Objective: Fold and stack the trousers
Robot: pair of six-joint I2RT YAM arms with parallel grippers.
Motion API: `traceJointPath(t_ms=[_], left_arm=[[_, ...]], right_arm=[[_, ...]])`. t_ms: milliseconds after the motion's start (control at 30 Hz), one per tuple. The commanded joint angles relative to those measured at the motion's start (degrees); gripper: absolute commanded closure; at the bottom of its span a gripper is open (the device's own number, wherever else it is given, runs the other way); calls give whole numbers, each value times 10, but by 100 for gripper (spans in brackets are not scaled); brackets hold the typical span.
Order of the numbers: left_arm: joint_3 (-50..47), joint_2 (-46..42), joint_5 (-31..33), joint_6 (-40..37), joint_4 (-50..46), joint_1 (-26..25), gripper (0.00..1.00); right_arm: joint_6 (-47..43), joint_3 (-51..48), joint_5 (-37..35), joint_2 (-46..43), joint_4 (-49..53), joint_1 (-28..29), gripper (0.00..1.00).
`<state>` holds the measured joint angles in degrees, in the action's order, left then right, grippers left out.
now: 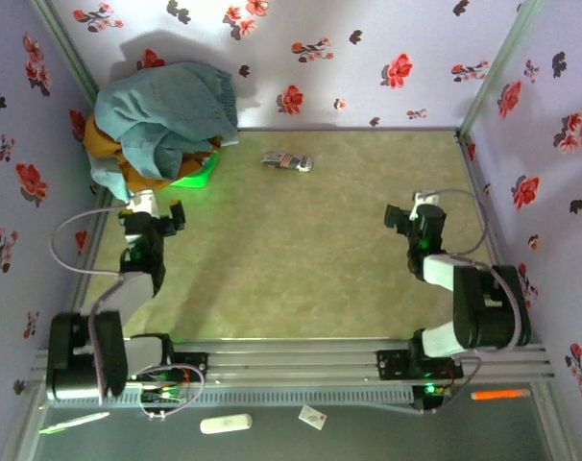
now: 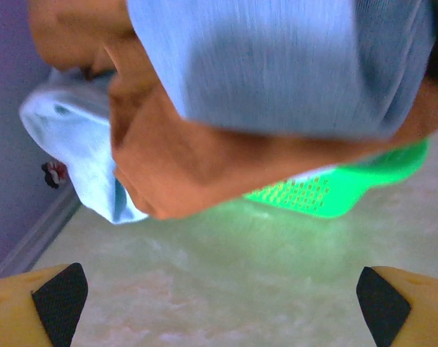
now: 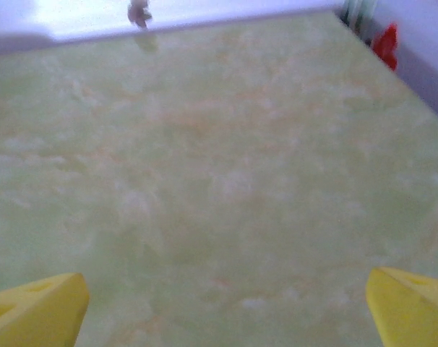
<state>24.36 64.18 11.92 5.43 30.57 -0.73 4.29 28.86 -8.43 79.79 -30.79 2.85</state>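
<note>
The patterned packet (image 1: 287, 161) lies ahead of both grippers, its print too small to read. The trousers (image 1: 166, 110) (image 2: 277, 65) are heaped just beyond the left gripper (image 1: 159, 211) (image 2: 219, 311), over a mustard garment (image 2: 190, 166) and a green basket (image 2: 327, 191). They are well apart from the right gripper (image 1: 413, 213) (image 3: 219, 303), off to its left. Both grippers hang with fingers spread wide and hold nothing.

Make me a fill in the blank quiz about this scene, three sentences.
1. The clothes pile sits in a ___ basket.
2. The pile is in the table's far ___ corner.
3. The left end effector and right end effector both stand wide ___.
Missing: green, left, open.
</note>
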Motion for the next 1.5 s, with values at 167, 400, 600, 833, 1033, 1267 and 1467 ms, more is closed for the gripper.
traceJointPath(t_ms=[167,400,600,833,1033,1267,1467], left_arm=[[249,-139,33,344,-560,4,0],[276,-221,-68,352,-588,68,0],[484,-50,-63,230,-729,44,15],[725,188,195,91,-813,-152,2],[862,375,300,-14,-792,-212,0],[933,520,392,-87,-741,-191,0],[932,559,396,-43,-723,-132,10]], right_arm=[[127,346,-59,-68,528,63,1],[338,186,144,-102,370,-47,9],[330,186,190,-104,385,-38,12],[330,199,188,-96,395,-4,6],[364,183,192,-88,357,4,4],[348,219,209,-65,388,4,3],[337,229,204,-71,402,4,3]])
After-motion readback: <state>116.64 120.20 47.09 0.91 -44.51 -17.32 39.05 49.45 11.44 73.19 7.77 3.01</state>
